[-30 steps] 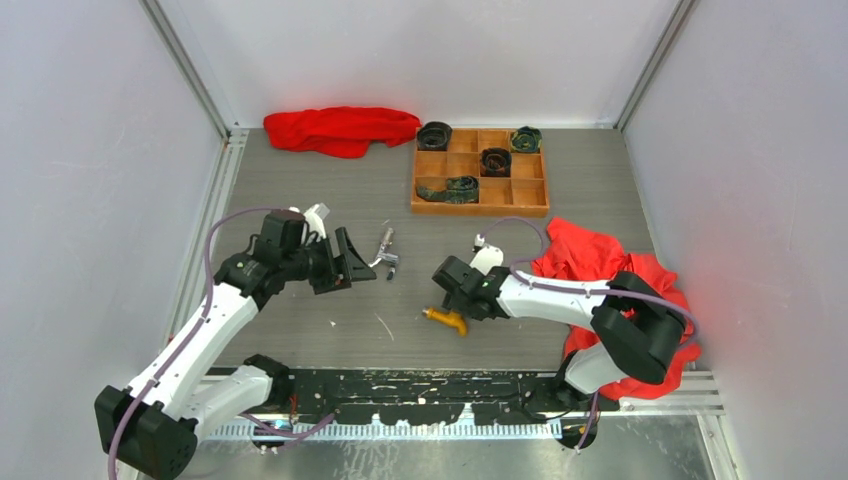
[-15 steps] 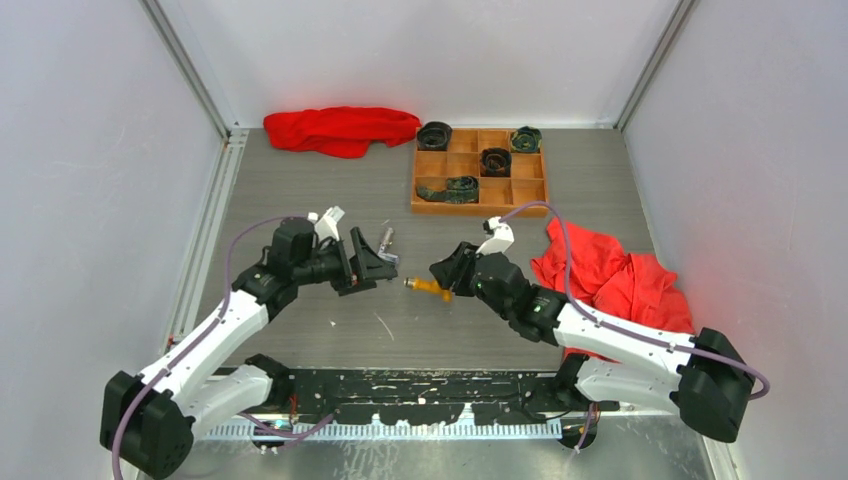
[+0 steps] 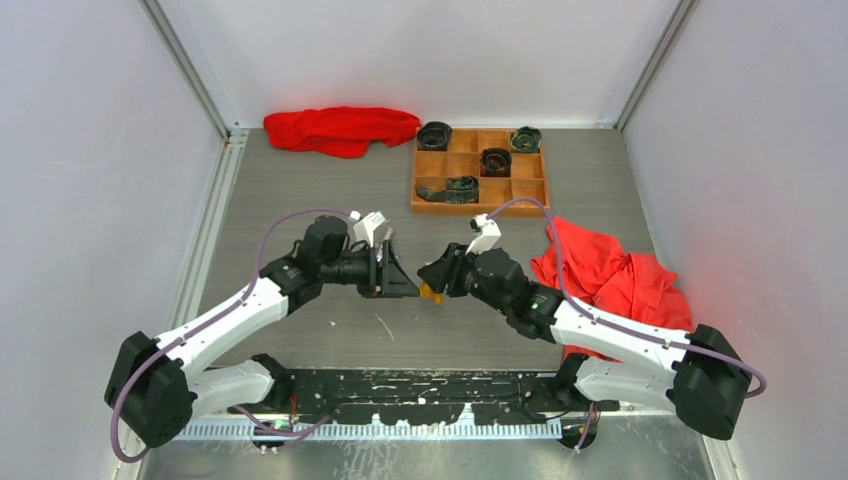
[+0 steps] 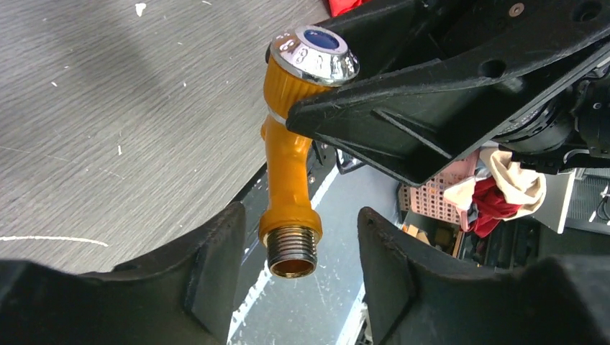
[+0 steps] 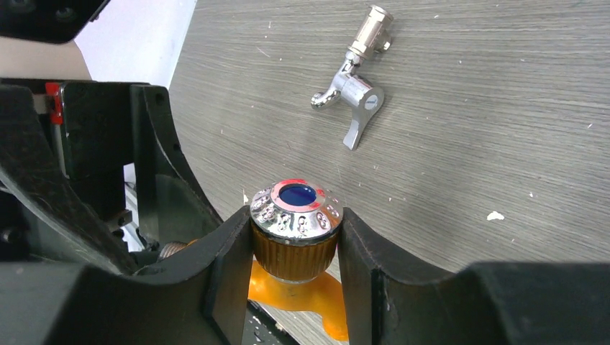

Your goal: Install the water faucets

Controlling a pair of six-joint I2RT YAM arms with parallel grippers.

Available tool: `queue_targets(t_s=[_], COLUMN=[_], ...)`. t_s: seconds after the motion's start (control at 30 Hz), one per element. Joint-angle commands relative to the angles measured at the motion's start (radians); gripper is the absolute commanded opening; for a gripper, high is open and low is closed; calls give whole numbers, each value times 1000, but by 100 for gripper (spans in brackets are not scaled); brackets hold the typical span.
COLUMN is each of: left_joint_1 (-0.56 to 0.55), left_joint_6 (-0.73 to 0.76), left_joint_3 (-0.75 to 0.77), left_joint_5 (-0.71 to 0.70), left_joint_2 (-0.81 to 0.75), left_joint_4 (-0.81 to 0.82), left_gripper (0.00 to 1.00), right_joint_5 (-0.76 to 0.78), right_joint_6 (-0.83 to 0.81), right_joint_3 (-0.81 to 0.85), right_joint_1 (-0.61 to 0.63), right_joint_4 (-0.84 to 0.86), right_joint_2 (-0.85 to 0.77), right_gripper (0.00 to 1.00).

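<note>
**Orange faucet** point(image 4: 288, 165): off the table, held in the air between the two arms. Its threaded end point(image 4: 290, 251) points into the left gripper, and its chrome cap point(image 5: 296, 208) faces the right wrist camera.

**Right gripper** point(image 5: 295, 244): clamped on the orange knob just under the cap, with a finger pressed to each side. The grip looks square.

**Left gripper** point(image 4: 300, 215): jaws apart, one on each side of the threaded end. There is a gap on both sides and I see no contact.

**Silver faucet** point(image 5: 354, 100): lying flat on the table point(image 5: 467, 86), apart from both grippers and untouched. I cannot pick it out in the overhead view.

**Step in hand, as I judge it:** the left gripper takes the lower end of the orange faucet from the right.

**To do it well:**
- I would centre the thread between the left fingers first, since it sits slightly nearer one of them.
- I would push in a little deeper so the pads meet the orange collar above the thread. Bare metal thread is likely to slip or twist.
- I would close slowly, and the right should let go only once the left has clearly seated.

**Risk:** the bent body could swing about the knob if it is nudged off-centre. Releasing too early would drop it.

**Progress:** neither faucet is installed.
</note>
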Motion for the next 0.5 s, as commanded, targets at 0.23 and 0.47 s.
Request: queue_targets(t_s=[0.23, 0.47], left_joint_1=[-18, -14], left_joint_6=[43, 31], left_joint_3=[72, 68], left_joint_5=[-23, -47], left_joint_2=[13, -27], left_joint_4=[6, 31], left_gripper=[1, 0], right_joint_5=[-37, -352], right_joint_6=[-1, 78], right_joint_3=[32, -63], right_joint_1=[-31, -196], right_joint_4=[61, 235], right_joint_2=[-40, -78], right_gripper=[0, 82])
